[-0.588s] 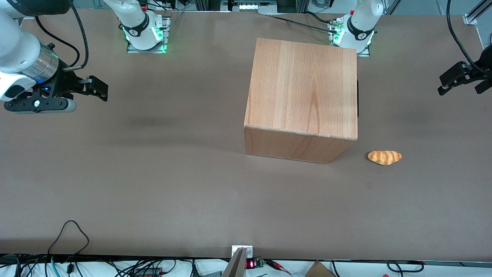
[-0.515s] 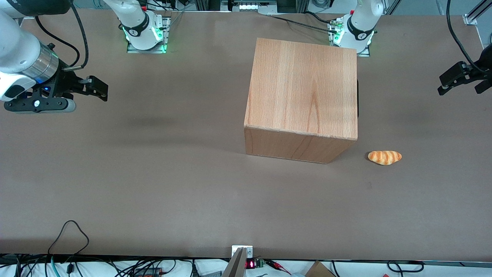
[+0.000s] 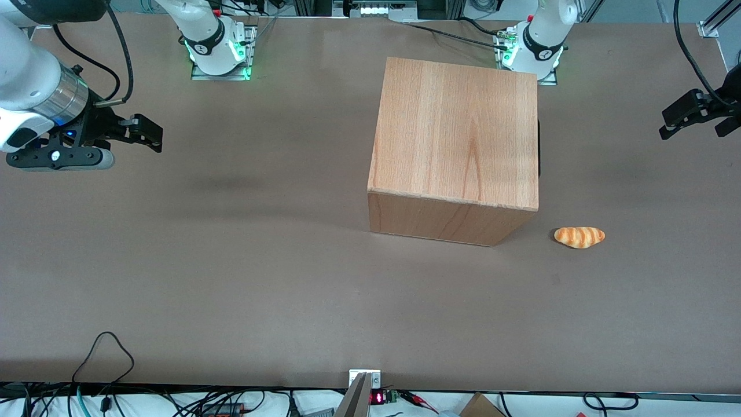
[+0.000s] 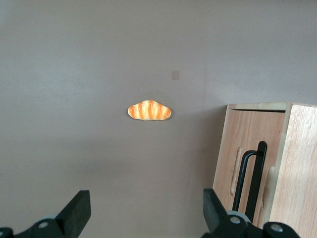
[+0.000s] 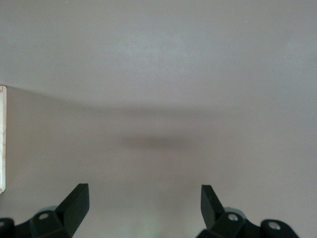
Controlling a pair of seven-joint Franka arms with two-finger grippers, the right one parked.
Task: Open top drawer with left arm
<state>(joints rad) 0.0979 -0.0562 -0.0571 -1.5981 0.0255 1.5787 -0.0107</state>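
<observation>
My end effector (image 3: 692,119), fingers (image 4: 77,210) spread wide and holding nothing, hung above the counter (image 3: 231,260) at my end, well apart from the cabinet (image 3: 457,133), off to one side of the closed top drawer (image 4: 245,153) and its black handle (image 4: 252,173).

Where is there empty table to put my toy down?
Big bare table lies between the cabinet and the front camera. Crowded: bread roll beside the cabinet, where the open pincer hangs, off to one side of the drawer handle.
</observation>
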